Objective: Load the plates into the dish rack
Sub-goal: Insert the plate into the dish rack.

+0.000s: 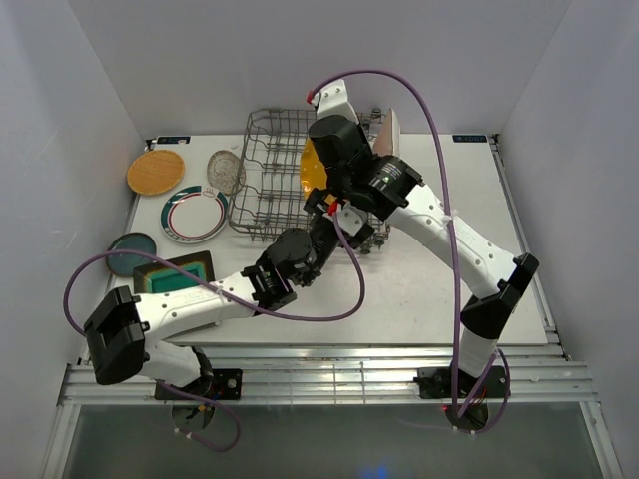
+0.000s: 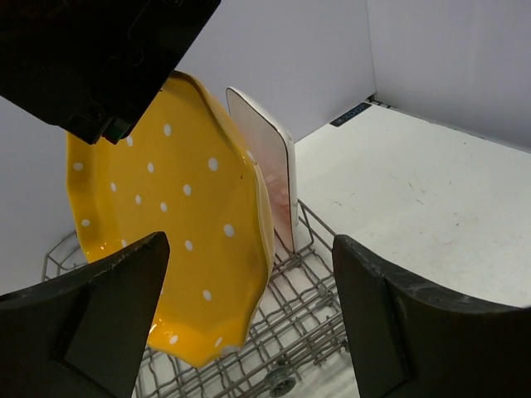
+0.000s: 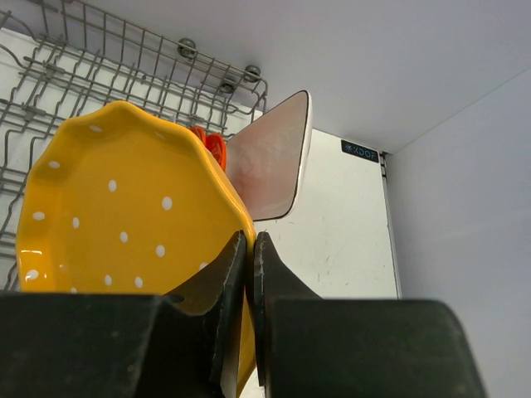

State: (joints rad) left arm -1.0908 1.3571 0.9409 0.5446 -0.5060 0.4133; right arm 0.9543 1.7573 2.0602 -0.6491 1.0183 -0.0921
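Right wrist view: your right claw pinches the yellow scalloped plate by its rim, the best hold; it looks glazed, stiff, likely slippery, breakable. Left claw stands spread.

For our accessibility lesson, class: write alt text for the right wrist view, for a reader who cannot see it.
Two black fingers pinch the rim of a white-dotted yellow plate held upright over a wire rack. A white-rimmed pinkish plate stands behind it.

The yellow plate is glossy and glazed, the dish rack metal wire.
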